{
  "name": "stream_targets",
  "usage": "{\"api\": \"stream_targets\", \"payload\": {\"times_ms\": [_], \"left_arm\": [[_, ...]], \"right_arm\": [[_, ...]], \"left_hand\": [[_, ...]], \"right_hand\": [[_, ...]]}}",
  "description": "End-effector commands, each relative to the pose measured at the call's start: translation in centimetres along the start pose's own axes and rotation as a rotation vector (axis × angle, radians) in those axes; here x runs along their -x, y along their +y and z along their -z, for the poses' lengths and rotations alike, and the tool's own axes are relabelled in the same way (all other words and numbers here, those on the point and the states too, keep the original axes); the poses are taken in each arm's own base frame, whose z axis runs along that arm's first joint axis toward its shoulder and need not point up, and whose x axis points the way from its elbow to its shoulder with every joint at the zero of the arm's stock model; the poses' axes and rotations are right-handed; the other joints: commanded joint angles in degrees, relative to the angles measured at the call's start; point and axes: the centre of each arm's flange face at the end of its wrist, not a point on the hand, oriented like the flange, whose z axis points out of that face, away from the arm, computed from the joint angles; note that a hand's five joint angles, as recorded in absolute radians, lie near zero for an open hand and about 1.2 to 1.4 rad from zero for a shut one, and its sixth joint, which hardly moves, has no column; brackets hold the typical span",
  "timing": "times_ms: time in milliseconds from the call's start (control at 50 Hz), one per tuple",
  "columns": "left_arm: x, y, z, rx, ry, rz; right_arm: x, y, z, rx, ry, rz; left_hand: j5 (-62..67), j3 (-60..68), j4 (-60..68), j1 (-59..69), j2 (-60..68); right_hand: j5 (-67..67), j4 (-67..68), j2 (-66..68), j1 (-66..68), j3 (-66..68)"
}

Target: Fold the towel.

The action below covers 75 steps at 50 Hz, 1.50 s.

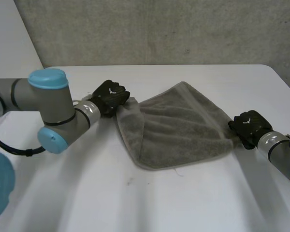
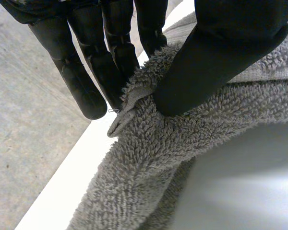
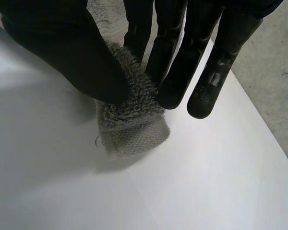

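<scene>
on the white table [image 1: 135, 203] a rumpled grey towel [image 1: 183, 130] lies between two robot hands, the right hand [image 1: 249, 126] pinching its nearer corner and the left hand [image 1: 111, 96] its farther one, thumbs against fingers, likely to lift it for folding.

- We see a white table [image 1: 135, 203] with a smooth, plain top. Its far edge runs straight across and its far right corner is rounded.
- Behind the table stands a grey concrete wall [image 1: 159, 29], rough and mottled.
- At the far left, beside that wall, we see a pale panel [image 1: 9, 38] with a slanting edge.
- In the wrist views, past the table's edge, we make out a grey speckled surface [image 2: 29, 120]. We cannot tell whether it is floor or wall.
</scene>
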Motion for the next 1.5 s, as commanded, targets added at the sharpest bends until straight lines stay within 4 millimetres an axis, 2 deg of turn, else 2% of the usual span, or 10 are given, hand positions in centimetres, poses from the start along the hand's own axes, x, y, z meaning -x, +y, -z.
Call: {"api": "stream_targets", "payload": {"times_ms": [20, 220, 320, 620, 720, 820, 940, 1160, 1260, 1500], "left_arm": [[-0.6, -0.1, 3.3, 0.095, 0.037, 0.031], [-0.1, 2.0, 10.4, 0.471, 0.077, 0.104], [0.1, 1.1, 11.9, 0.527, 0.105, 0.074], [4.9, -2.0, 7.3, 0.349, -0.066, -0.021], [10.0, -6.2, 4.5, 0.169, -0.252, -0.084], [17.3, -16.6, 4.9, -0.309, -0.597, -0.157], [18.8, -19.2, 5.9, -0.513, -0.651, -0.028], [12.4, -6.8, 3.1, -0.124, -0.429, 0.249], [6.9, 0.8, 2.8, 0.093, -0.314, 0.322], [0.8, 5.5, 5.3, 0.307, -0.178, 0.341]], "right_arm": [[0.6, -0.3, 1.9, 0.092, -0.106, 0.029], [1.7, -1.8, 8.1, 0.295, -0.417, 0.123], [1.2, -3.2, 8.2, 0.272, -0.400, 0.186], [0.7, -9.5, 2.3, 0.107, -0.161, 0.347], [-4.0, -15.3, -0.3, -0.122, 0.175, 0.335], [-11.9, -24.3, 2.9, -0.560, 0.637, 0.199], [-13.0, -25.9, 5.5, -0.656, 0.701, 0.166], [-7.1, -19.2, 2.3, -0.456, 0.468, 0.164], [-1.7, -12.8, -0.6, -0.247, 0.229, 0.152], [2.2, -7.0, -0.8, -0.013, 0.011, 0.115]], "left_hand": [[12.09, 10.86, 10.47, 14.67, 10.64], [12.09, 10.86, 10.47, 14.67, 10.64], [12.09, 10.86, 10.47, 14.67, 10.64], [12.09, 10.86, 10.47, 14.67, 10.64], [12.09, 10.86, 10.47, 14.67, 10.64], [12.09, 10.86, 10.47, 14.67, 10.64], [12.09, 10.86, 10.47, 14.67, 10.64], [12.09, 10.86, 10.47, 14.67, 10.64], [12.09, 10.86, 10.47, 14.67, 10.64], [12.09, 10.86, 10.47, 14.67, 10.64]], "right_hand": [[14.00, 11.69, 12.69, 25.61, 12.35], [14.00, 11.69, 12.69, 25.61, 12.35], [14.00, 11.69, 12.69, 25.61, 12.35], [14.00, 11.69, 12.69, 25.61, 12.35], [14.00, 11.69, 12.69, 25.61, 12.35], [14.00, 11.69, 12.69, 25.61, 12.35], [14.00, 11.69, 12.69, 25.61, 12.35], [14.00, 11.69, 12.69, 25.61, 12.35], [14.00, 11.69, 12.69, 25.61, 12.35], [14.00, 11.69, 12.69, 25.61, 12.35]]}}
